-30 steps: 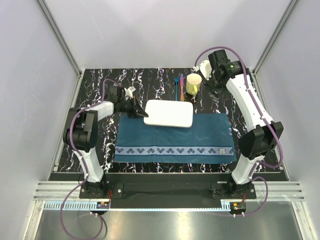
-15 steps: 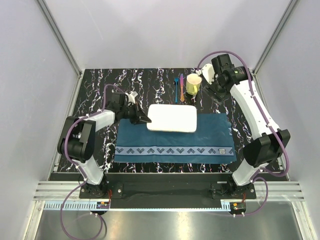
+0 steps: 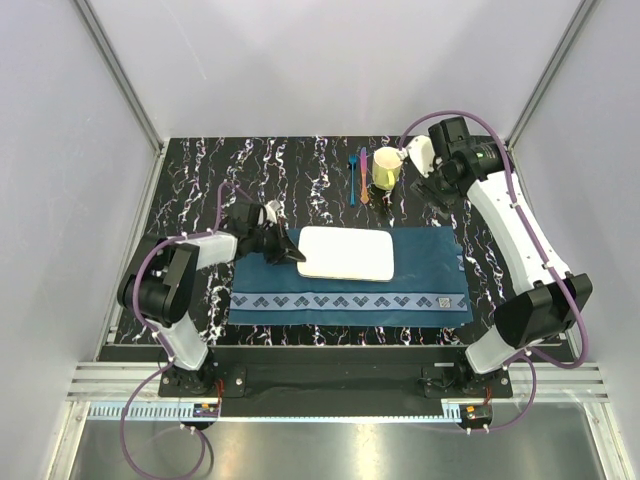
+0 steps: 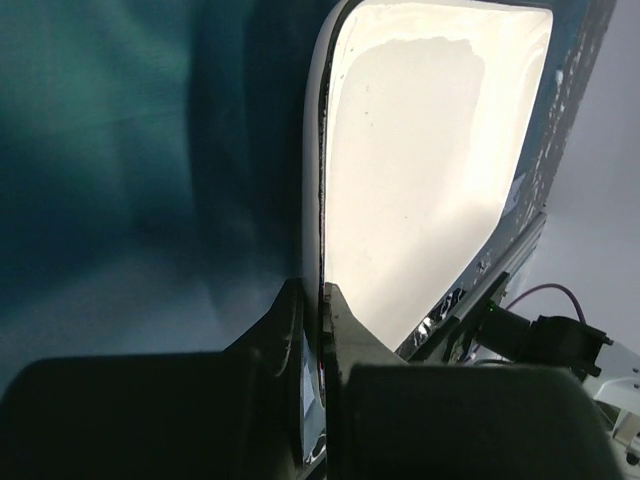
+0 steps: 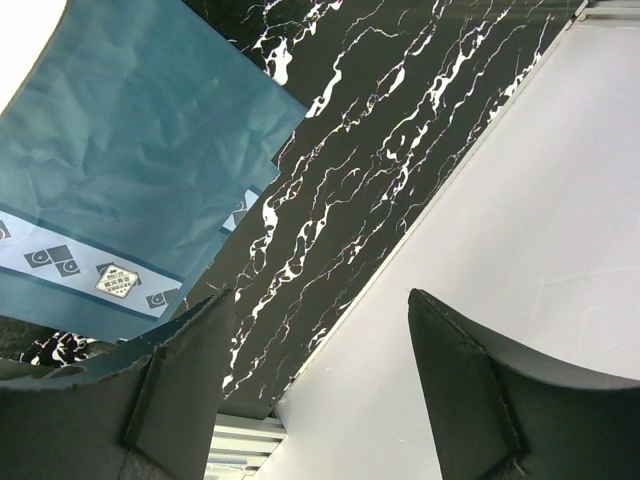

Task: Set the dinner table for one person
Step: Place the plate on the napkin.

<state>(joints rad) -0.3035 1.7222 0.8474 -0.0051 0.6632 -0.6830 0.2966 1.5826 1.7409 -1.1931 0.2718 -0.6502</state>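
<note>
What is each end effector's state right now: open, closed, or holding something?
Left end effector: closed on the edge of the plate.
Right end effector: open, holding nothing.

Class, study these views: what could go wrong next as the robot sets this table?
1. The left claw pinches the white plate only at its left rim. Dragging could rumple the teal placemat, or the plate could slip.
2. The open right claw hangs close to the yellow cup. A careless swing might topple it onto the utensils.
</note>
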